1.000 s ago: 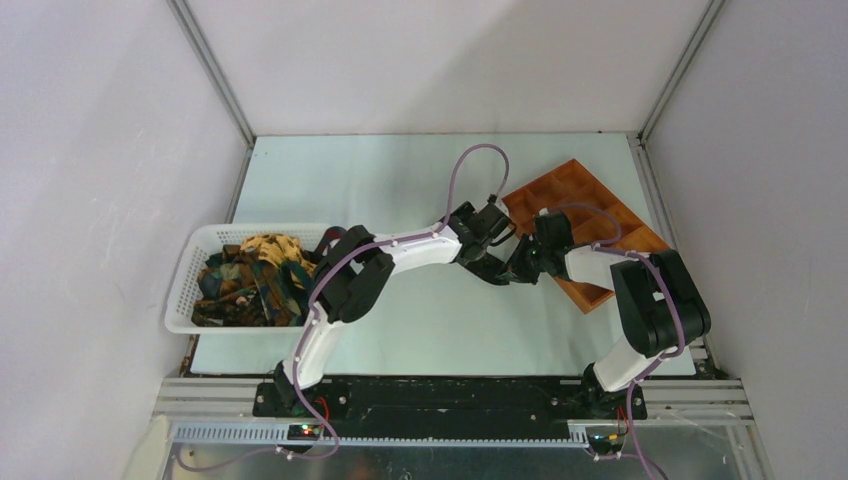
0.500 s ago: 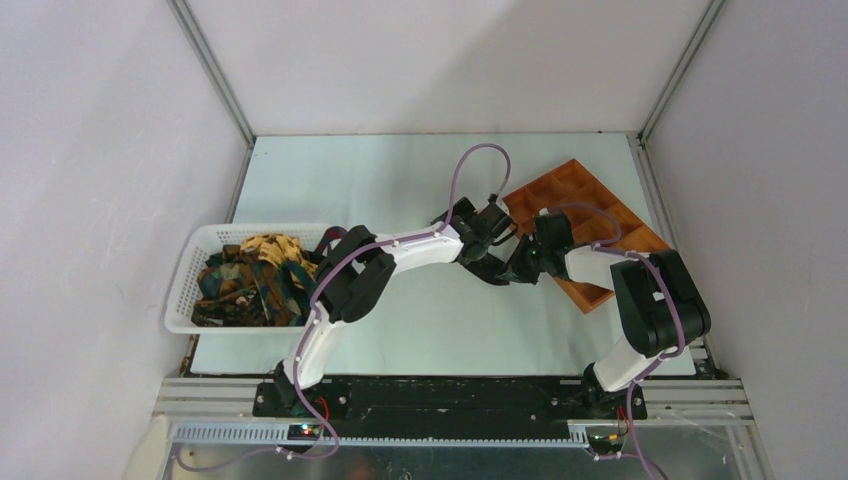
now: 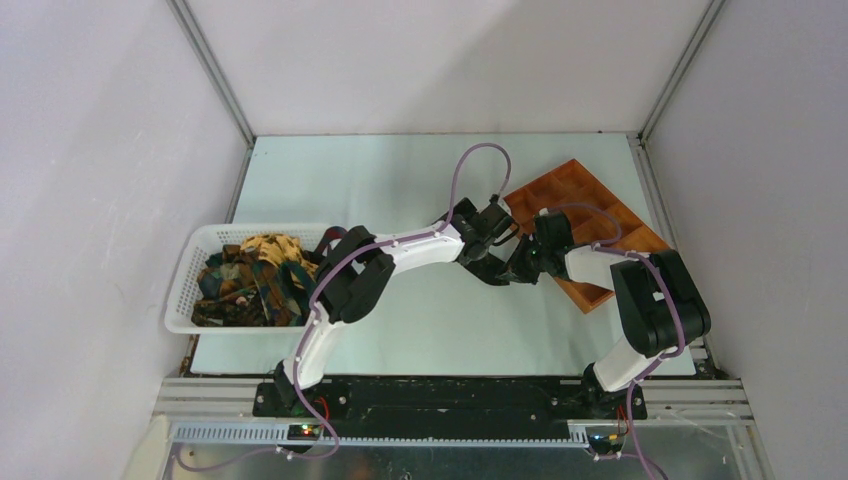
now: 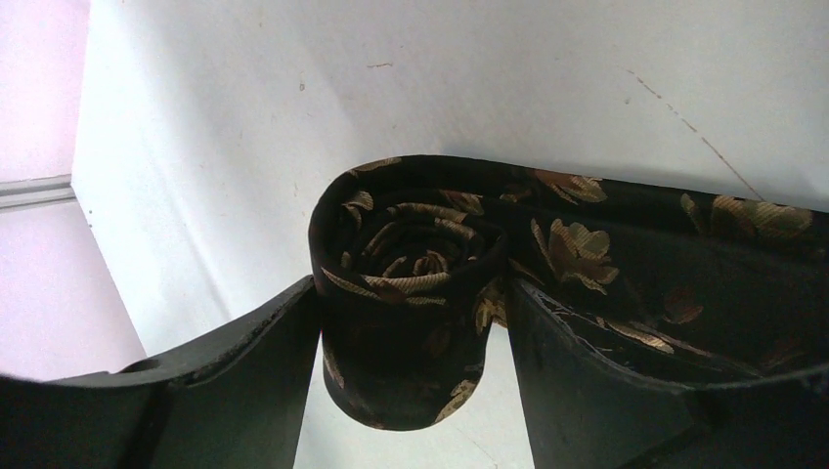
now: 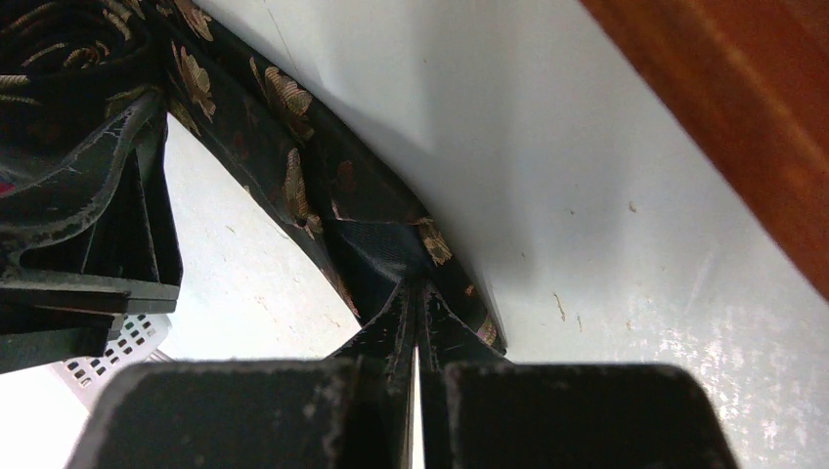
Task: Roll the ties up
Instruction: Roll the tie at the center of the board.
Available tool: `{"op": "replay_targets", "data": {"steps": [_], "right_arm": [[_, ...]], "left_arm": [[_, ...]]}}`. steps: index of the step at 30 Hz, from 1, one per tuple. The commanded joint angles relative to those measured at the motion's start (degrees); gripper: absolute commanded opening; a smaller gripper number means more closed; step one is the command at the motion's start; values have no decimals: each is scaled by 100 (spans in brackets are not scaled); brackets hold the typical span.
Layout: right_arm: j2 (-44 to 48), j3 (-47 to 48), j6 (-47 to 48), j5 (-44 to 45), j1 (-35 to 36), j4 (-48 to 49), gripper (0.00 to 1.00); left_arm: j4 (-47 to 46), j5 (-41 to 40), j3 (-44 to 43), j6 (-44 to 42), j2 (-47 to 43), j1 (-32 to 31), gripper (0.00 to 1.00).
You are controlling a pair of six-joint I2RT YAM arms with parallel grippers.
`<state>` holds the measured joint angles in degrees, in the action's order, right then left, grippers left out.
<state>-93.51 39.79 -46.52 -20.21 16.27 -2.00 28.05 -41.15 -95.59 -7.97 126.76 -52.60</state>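
Rolling one tie (image 4: pixel 411 244) at mid-table, just beside the near-left edge of the tray (image 3: pixel 590 215). Opening the left gripper around the wound coil, jaws letting go of its two sides, with the spiral end facing the wrist camera. Pinching the loose tail in the right gripper (image 5: pixel 415 308), jaws drawn together on the fabric with almost no gap. Holding the short span between the two grippers nearly straight, sagging little. Not managing to tell from either wrist view whether the coil is touching the table (image 3: pixel 400 180) or hanging just above it.

Judging the step as mid-roll: several turns wound, tail not yet taken in. Calling next, most likely, for turning the left wrist to wind more on while feeding the tail in from the right under light tension. Risking a loose, telescoping coil by slackening too soon, the fabric looking soft and springy. Needing a set-down afterwards, perhaps into the tray, though only guessing there.

Leaving a tangled heap of more ties (image 3: pixel 250 280) in the basket (image 3: pixel 190 285) at the left edge, well apart from both grippers.

Working over a pale, smooth, matte top, lightly specked and scratched in the close views. Working inside plain white walls (image 3: pixel 90 150), with metal frame rails (image 3: pixel 215 80) running down to the far corners and a black mounting rail (image 3: pixel 450 395) along the near edge.
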Motion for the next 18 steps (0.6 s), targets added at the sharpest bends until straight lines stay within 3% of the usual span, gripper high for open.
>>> {"op": "replay_targets", "data": {"steps": [1,18], "right_arm": [[16,-33,110,314,-26,-389,0],[-5,-33,108,318,-20,-371,0]], "left_arm": [[54,209,-237,194,-382,-37,75],[211,328,-446,317,-533,-57,76]]}}
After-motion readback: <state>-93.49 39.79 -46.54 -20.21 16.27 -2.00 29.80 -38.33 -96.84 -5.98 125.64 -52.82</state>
